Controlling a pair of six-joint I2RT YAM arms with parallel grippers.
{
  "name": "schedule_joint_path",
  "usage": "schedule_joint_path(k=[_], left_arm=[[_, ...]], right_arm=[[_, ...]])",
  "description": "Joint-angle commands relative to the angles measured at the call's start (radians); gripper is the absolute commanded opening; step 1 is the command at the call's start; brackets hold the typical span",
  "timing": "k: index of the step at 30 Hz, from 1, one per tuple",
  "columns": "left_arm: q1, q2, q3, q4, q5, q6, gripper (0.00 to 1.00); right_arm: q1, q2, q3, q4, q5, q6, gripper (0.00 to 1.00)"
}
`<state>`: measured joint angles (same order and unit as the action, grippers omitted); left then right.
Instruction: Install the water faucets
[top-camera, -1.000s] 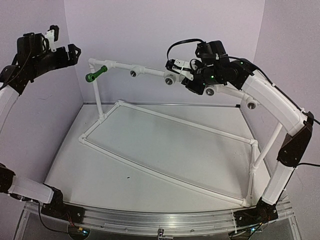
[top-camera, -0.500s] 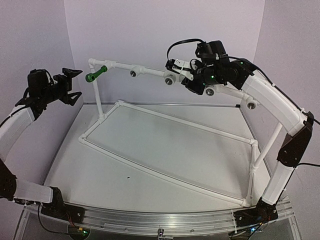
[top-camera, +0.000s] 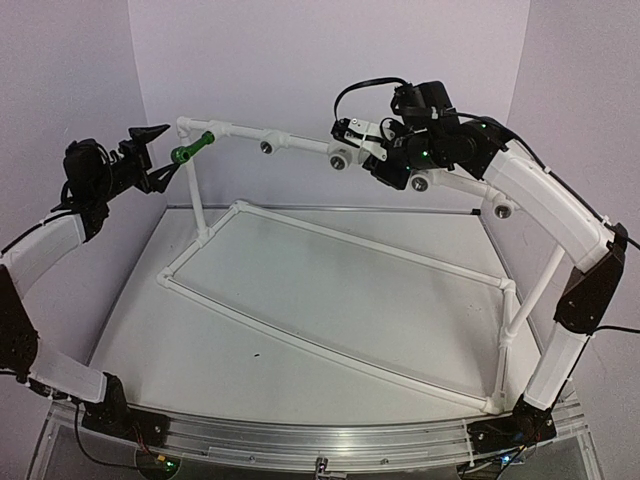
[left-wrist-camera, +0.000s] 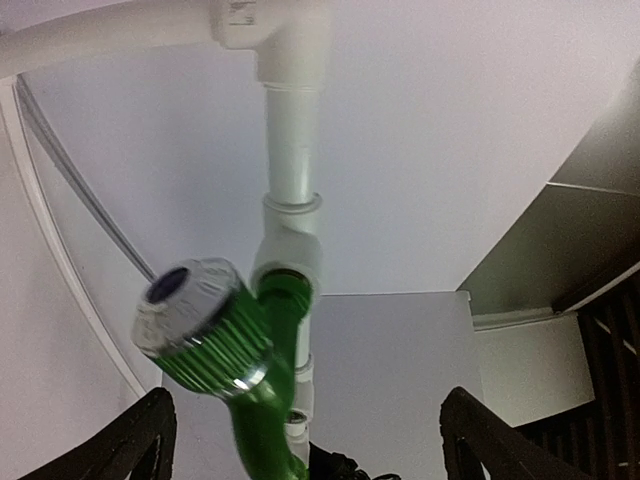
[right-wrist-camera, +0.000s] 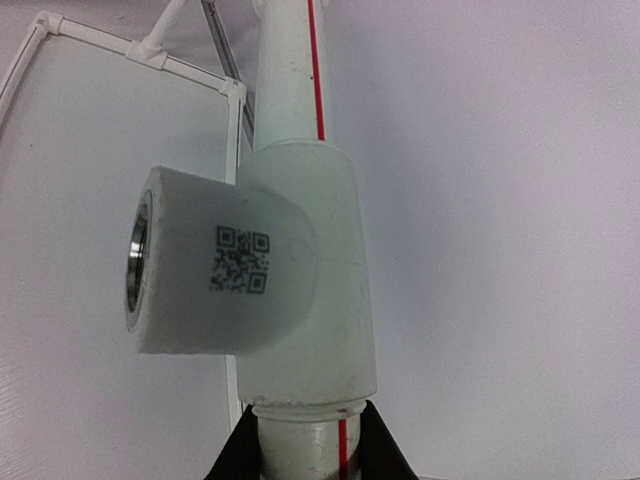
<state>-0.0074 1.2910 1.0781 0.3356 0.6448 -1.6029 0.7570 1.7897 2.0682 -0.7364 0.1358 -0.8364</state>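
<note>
One green faucet (top-camera: 190, 148) with a silver round end sits in the leftmost tee of the white pipe frame's top rail (top-camera: 300, 143). In the left wrist view the faucet (left-wrist-camera: 215, 340) is close up, left of centre. My left gripper (top-camera: 157, 155) is open, just left of the faucet; its fingertips (left-wrist-camera: 135, 445) stand wide apart, holding nothing. My right gripper (top-camera: 365, 150) is shut on the top rail pipe (right-wrist-camera: 300, 445), right beside a white tee fitting (right-wrist-camera: 270, 290) with an empty socket.
The pipe frame's base rectangle (top-camera: 330, 300) lies on the white table, with uprights at left (top-camera: 197, 200) and right (top-camera: 530, 300). Empty tee sockets sit along the top rail (top-camera: 267, 147), (top-camera: 340, 160), (top-camera: 421, 183), (top-camera: 503, 210). Purple walls close in at the back and sides.
My left arm has swung down from high at the far left and moved right, bringing its open gripper up to the green faucet. The right arm has not moved.
</note>
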Motion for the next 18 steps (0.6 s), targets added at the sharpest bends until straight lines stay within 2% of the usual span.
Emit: schedule_joint_path(k=[1, 14, 18], left_arm=[[-0.002, 0.076, 0.033, 0.126, 0.062, -0.071, 0.89], [-0.030, 0.162, 0.094, 0.147, 0.083, 0.044, 0.70], [-0.035, 0.149, 0.106, 0.109, 0.070, 0.146, 0.60]], right_arm=[[0.001, 0.014, 0.013, -0.017, 0.010, 0.154, 0.00], [0.000, 0.016, 0.016, -0.018, 0.017, 0.155, 0.00], [0.001, 0.017, 0.020, -0.021, 0.021, 0.158, 0.00]])
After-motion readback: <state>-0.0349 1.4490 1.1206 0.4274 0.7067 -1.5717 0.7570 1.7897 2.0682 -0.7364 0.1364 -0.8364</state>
